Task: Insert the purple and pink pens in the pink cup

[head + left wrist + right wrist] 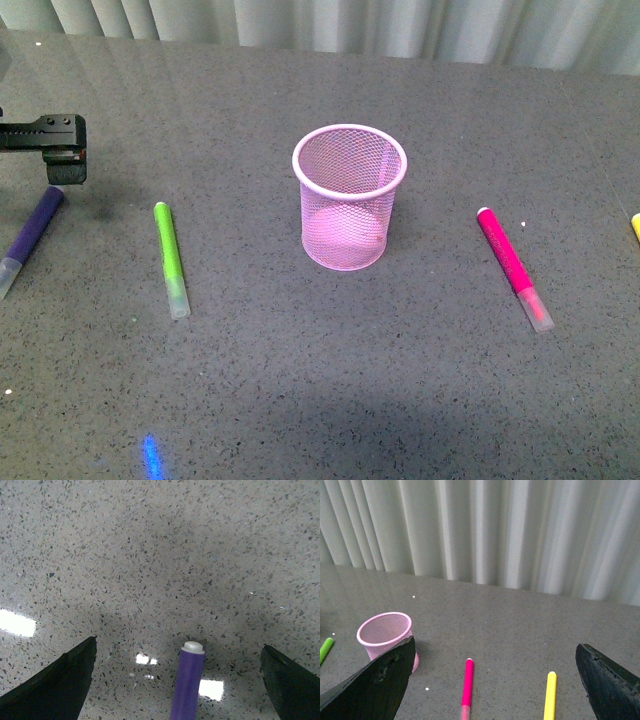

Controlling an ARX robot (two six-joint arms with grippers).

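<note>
The purple pen (pixel 32 232) lies flat on the bench (pixel 320 380), far to the left of the pink cup (pixel 345 225). The pink pen (pixel 512 264) lies flat on the cup's right. The cup stands upright. The left end effector (pixel 178 643) is wide open around the purple pen's end, not touching it. The right end effector (pixel 495 644) is wide open and holds nothing.

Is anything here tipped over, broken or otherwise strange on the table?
Nothing stands out. The pink cup stands upright and empty; the purple pen, pink pen and green marker lie flat, capped and apart.
</note>
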